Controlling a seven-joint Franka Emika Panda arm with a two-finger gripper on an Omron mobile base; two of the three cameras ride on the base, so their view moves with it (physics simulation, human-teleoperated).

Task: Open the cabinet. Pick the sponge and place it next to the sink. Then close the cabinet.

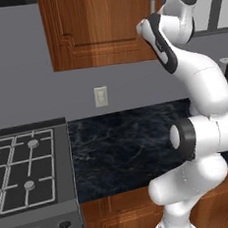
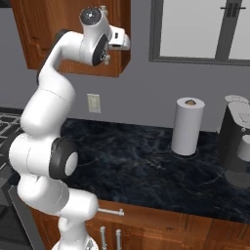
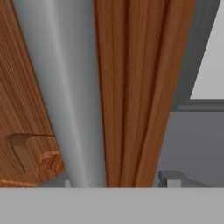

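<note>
Claw at the cabinet door's edge — handle right before it.

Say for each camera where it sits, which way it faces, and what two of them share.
Left base view: behind the arm, left; faces cabinet, stove, counter; arm at right.
Right base view: behind the arm, right; faces counter, paper towel roll, window; arm at left.
Hand view: on the hand, close against the silver handle and door.
Shared: cabinet, counter, wall outlet.
</note>
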